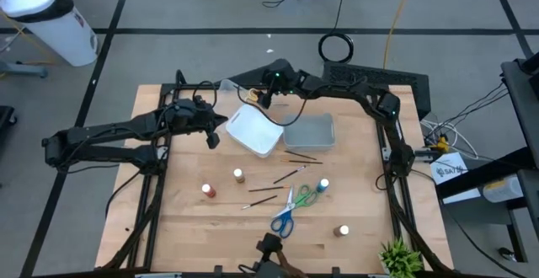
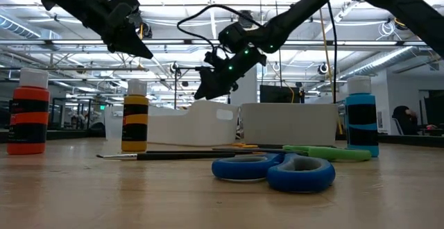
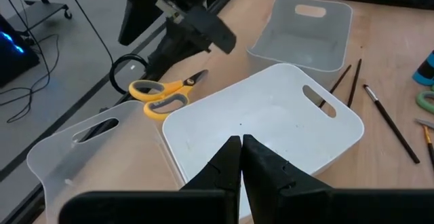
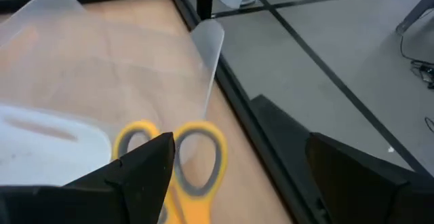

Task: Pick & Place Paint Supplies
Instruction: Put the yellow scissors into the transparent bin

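The right gripper (image 4: 230, 170) hangs with its two dark, wedge-shaped fingers spread wide, directly over the yellow plastic-handled scissors (image 3: 161, 93) that lie flat at the far edge of the pale wooden worktop (image 1: 354, 244). The wide stance and the position above the looped handles suggest it is lined up to come down and pinch them; nothing is held yet. The scissors rest between a clear, flexible-looking plastic bin (image 3: 74, 149) with a slot handle and the worktop's black frame rail, a cramped spot that probably forces this slanted approach from above.

The left gripper (image 3: 241, 157) has its fingers pressed together and empty, poised just left of the smooth white plastic bin (image 1: 253, 130) with rounded corners and a cut-out handle, as if waiting out of the way. Beside it sits a grey translucent bin (image 1: 309, 132) of the same rounded shape; I see nothing inside either one.

The remaining supplies lie scattered nearer the front: thin dark paintbrushes (image 1: 290, 175) with slim straight shafts, green-handled scissors (image 1: 305, 197) and blue-handled scissors (image 1: 283, 219) touching or overlapping, their glossy moulded loops low and flat. Small cylindrical paint bottles stand upright and well apart: a red-brown one (image 1: 208, 190), an orange-yellow one (image 1: 238, 174), a blue one (image 1: 324, 184) and another near the front right (image 1: 343, 229).
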Motion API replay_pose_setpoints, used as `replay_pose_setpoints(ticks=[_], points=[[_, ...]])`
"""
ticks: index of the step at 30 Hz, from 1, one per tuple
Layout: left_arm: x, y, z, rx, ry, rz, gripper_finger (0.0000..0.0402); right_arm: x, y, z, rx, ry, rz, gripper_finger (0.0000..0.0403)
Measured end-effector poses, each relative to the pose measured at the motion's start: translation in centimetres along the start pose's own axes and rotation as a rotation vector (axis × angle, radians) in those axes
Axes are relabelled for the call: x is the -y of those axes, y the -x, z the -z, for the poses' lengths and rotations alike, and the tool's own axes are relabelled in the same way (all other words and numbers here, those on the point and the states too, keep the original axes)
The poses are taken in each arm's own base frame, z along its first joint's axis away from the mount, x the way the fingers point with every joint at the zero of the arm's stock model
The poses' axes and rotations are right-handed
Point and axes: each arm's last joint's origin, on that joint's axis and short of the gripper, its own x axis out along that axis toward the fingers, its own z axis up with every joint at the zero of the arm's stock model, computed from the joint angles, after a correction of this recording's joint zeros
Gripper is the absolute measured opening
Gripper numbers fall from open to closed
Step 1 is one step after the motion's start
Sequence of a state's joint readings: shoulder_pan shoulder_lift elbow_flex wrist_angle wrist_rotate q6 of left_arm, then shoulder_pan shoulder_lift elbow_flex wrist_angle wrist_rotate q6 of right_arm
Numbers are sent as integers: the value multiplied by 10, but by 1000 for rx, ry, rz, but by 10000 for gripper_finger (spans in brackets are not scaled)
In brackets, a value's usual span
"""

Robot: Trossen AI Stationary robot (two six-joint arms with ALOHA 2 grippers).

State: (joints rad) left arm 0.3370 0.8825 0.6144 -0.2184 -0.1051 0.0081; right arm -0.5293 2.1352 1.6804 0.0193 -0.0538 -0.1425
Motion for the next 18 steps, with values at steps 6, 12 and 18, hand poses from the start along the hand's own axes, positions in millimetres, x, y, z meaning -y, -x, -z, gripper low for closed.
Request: replay_pose_setpoints(ticks=[6,12,18], points=[[0,0,0,0,11,0,26,1,-6,1,-18,-2,-1,313],[-1,0,-4,39,41,-21,26,3,7,-6,-47,-30,0,313],[-17,-4,-37,46,49,-127,64,-7,76,-45,-99,-39,-30,313]])
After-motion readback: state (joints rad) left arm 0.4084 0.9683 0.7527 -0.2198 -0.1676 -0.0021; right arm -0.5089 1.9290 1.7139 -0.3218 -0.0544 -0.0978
